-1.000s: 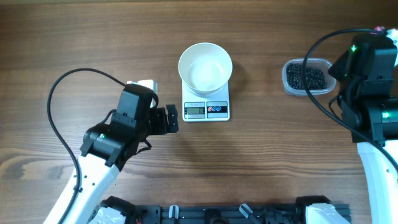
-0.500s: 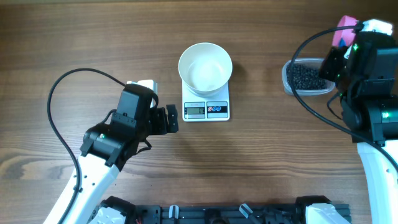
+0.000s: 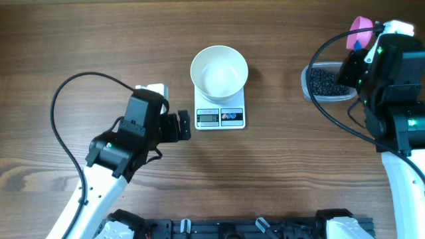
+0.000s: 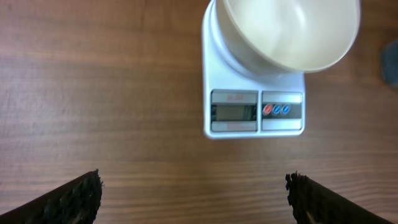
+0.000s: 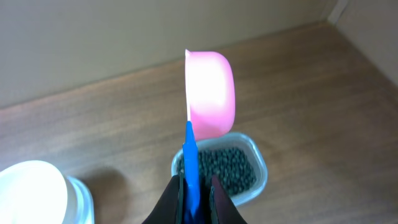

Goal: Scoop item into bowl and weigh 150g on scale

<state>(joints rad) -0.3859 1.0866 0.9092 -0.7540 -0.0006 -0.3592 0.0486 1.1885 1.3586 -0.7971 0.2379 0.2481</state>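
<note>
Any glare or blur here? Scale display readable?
Overhead: sharp, evenly lit, but the scale display is too small to read. Left wrist: a little soft, display plain grey with no legible digits, left fingers dark in the bottom corners. Right wrist: bowl blown out white at lower left, pink scoop bright, beans fairly sharp.

bowl open above, right arm apparently overhanging tub

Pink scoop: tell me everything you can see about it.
The pink scoop looks plastic: a round, smooth cup on a thin blue handle. The shut right claw pinches the handle; nothing else touches it. It is held in the air, turned on its side, near the clear tub of black beans. No beans show on it.
</note>
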